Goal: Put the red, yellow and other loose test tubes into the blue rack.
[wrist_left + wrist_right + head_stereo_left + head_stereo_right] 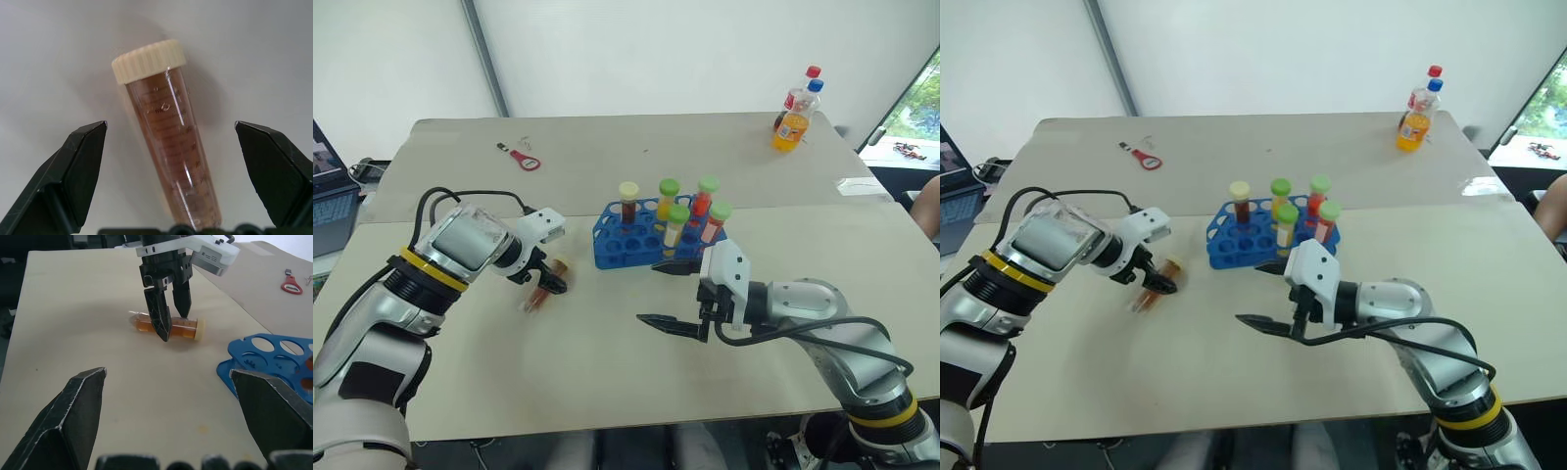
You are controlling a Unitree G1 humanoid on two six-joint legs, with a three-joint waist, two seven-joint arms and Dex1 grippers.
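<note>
Since the loose tube (168, 327) lies flat, crosswise between the left gripper (168, 323)'s spread fingers, probably untouched, left's way nearer; right gripper (674, 297) hangs spread too.

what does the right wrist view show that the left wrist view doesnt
Right wrist view alone: the blue rack, the red tool on the far table, the open right gripper, and the whole left gripper straddling the tube from above. Left wrist view alone: the tube's printed scale marks and ribbed cream cap up close. Both: the amber tube lying loose on the table, left fingers open either side.
</note>
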